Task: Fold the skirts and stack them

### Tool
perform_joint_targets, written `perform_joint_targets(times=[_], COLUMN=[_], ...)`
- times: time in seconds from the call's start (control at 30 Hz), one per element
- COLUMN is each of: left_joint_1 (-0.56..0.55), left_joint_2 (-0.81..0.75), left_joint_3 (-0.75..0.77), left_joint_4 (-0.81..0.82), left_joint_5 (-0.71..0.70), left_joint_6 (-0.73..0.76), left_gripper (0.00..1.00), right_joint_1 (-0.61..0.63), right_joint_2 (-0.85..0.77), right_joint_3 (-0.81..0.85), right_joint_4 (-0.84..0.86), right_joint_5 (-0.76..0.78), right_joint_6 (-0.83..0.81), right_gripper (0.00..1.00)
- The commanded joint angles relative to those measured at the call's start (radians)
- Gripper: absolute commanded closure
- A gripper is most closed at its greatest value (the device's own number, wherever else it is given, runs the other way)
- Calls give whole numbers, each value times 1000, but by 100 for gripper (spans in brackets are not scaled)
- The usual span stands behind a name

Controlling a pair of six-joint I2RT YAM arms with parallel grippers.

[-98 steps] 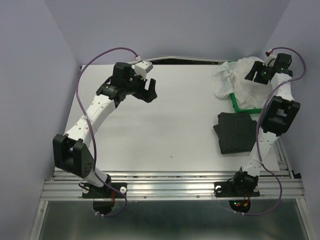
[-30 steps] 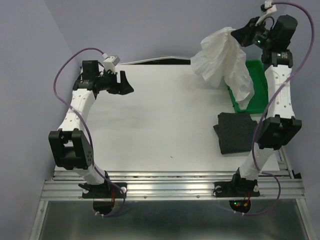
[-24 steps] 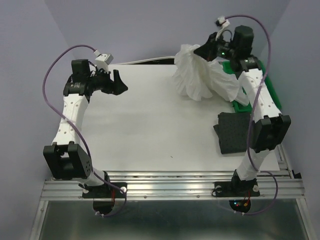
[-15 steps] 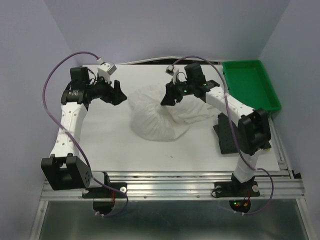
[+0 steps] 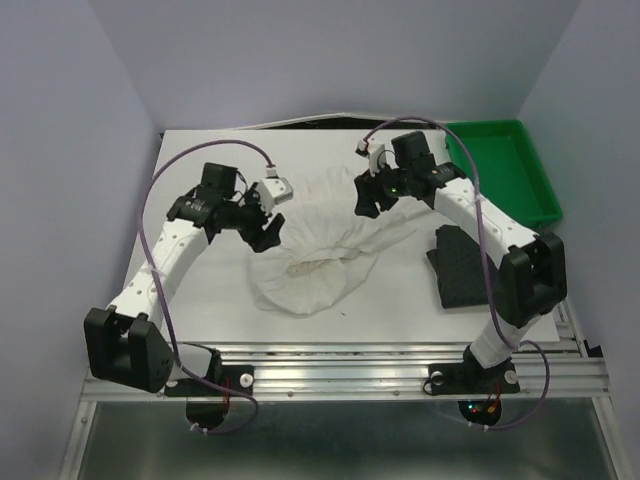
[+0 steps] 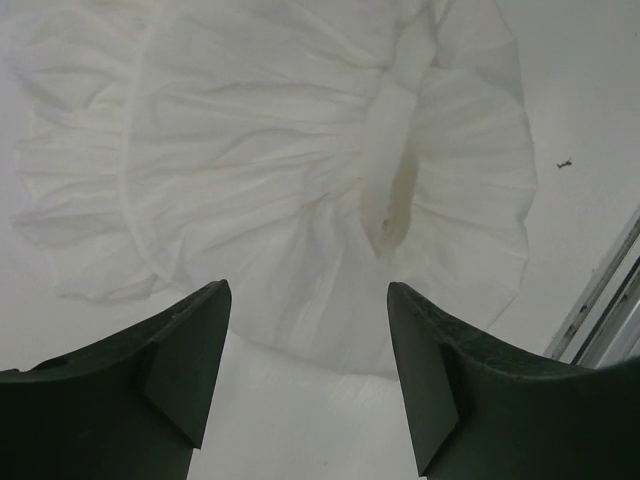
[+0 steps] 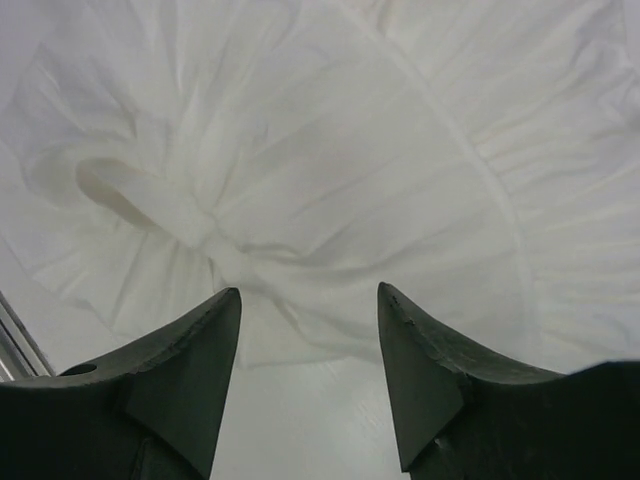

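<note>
The white crinkly skirt [image 5: 320, 250] lies spread on the table's middle, with a rumpled fold through its centre. It also fills the left wrist view [image 6: 290, 170] and the right wrist view [image 7: 330, 170]. My left gripper [image 5: 266, 228] is open and empty at the skirt's left edge [image 6: 308, 300]. My right gripper [image 5: 368, 196] is open and empty at the skirt's far right edge [image 7: 310, 300]. The dark charcoal speckled skirt [image 5: 470, 265] lies folded at the right, partly behind the right arm. The yellow floral skirt is out of view.
A green plastic tray [image 5: 505, 175] stands at the back right corner. The table's metal front rail [image 5: 340, 375] runs along the near edge. Purple walls close in on both sides.
My right gripper carried the white skirt from the tray to the table's middle and let it go. My left gripper moved toward the table's near edge, to the skirt's left edge.
</note>
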Motion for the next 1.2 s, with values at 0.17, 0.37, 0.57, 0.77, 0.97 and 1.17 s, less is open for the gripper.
perform_joint_targets(times=[0.17, 0.37, 0.57, 0.77, 0.97, 1.17], left_joint_1=[-410, -491, -522, -534, -534, -528], left_joint_2=[-79, -12, 100, 168, 108, -108], left_joint_3=[-197, -243, -269, -292, -321, -291], left_joint_4=[150, 273, 367, 378, 312, 180], left_joint_5=[-346, -470, -556, -604, -557, -403], left_joint_6=[76, 62, 53, 79, 107, 140], left_gripper=[31, 31, 29, 48, 85, 100], right_joint_1=[11, 11, 11, 11, 11, 2], right_joint_2=[-54, 60, 110, 61, -103, -233], right_joint_3=[-250, -233, -244, -228, -179, -113], right_joint_4=[17, 91, 157, 135, 62, -49], right_joint_5=[215, 248, 304, 263, 151, -22], right_joint_6=[-163, -128, -110, -79, -86, -65], right_gripper=[39, 39, 53, 90, 99, 99])
